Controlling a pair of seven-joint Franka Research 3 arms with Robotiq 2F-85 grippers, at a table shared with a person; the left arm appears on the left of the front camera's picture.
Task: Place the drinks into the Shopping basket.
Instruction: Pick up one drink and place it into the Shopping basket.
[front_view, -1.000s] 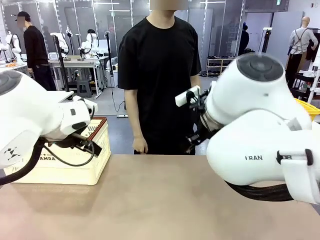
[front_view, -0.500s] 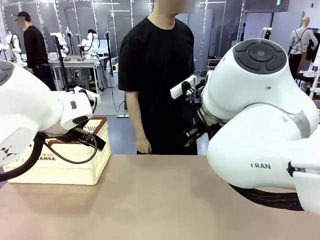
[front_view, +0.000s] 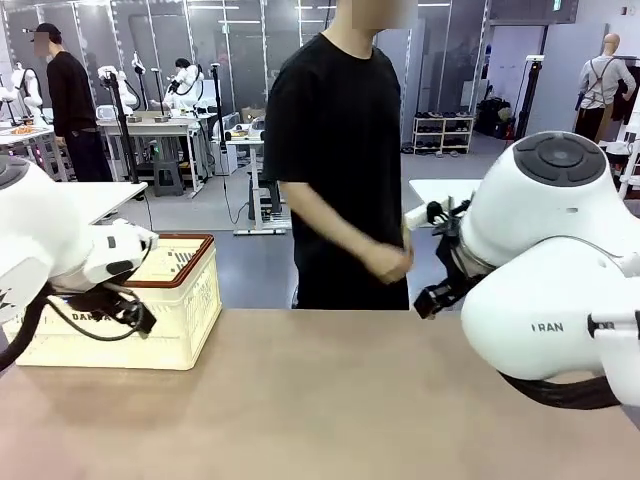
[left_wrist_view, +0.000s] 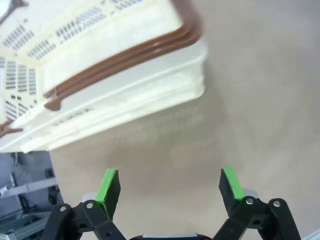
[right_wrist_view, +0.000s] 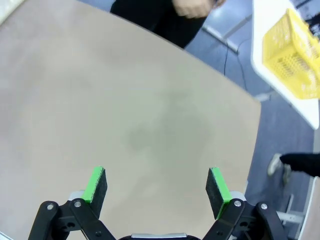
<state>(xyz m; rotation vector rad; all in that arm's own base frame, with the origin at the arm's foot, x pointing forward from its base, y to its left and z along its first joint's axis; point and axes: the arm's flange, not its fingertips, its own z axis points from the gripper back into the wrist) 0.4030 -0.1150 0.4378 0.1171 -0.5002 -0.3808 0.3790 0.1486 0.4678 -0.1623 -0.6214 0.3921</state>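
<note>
Open lab hall behind, other benches well back; person (front_view: 340, 150) standing at far edge of desk (front_view: 330, 400), one hand (front_view: 385, 262) held at waist height.

Shopping basket (front_view: 150, 300) at far left corner of desk, upright, mouth facing up.

Left gripper (left_wrist_view: 170, 182): jaws wide apart, nothing between pads, pointed down at desk just beside basket's wall.

Right gripper (right_wrist_view: 156, 185): jaws likewise spread, empty, above right part of desk. Yellow mesh basket (right_wrist_view: 292, 55) on separate white table beyond right edge.

Judgement on drinks: slim metal cans, probably stiff while full but thin-walled, smooth, apt to slip or dent. Best pinched across mid-body, pads on opposite sides, moderate squeeze.

Basket itself likely light, rigid plastic; leave in place.
</note>
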